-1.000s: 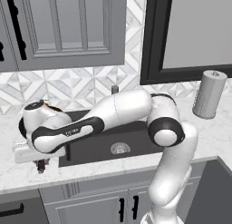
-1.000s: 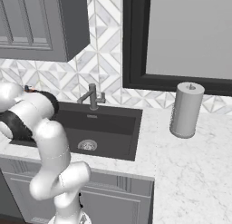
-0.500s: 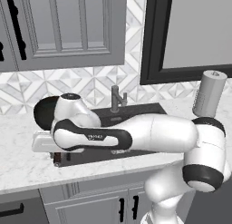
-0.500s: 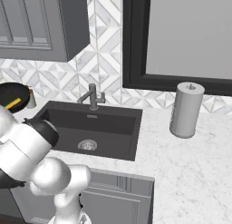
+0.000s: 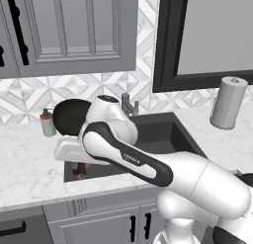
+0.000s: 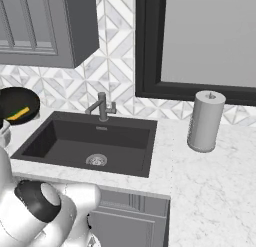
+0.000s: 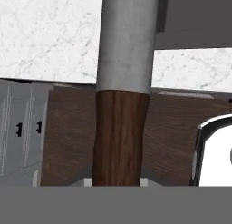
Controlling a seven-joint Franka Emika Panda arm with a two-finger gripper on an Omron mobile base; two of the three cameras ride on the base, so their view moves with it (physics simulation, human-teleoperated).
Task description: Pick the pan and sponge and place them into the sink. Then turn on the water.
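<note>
Hand view caption: pan's handle (image 7: 120,137) sat dead centre, right up close.

The gripper looked clenched on that reddish-brown handle, with the grey metal neck running away from it, presumably because the handle is the easy part to grab. From the right base, the pan (image 6: 15,103) was at the far left, beside the sink (image 6: 65,136), sponge (image 6: 18,113) riding inside it. The left base had the arm blocking the pan, but did show a small bottle (image 5: 47,123) on the counter (image 5: 24,159).

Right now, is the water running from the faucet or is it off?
Off. In the right base view no stream falls from the faucet, and the sink looks dry around its drain.
</note>
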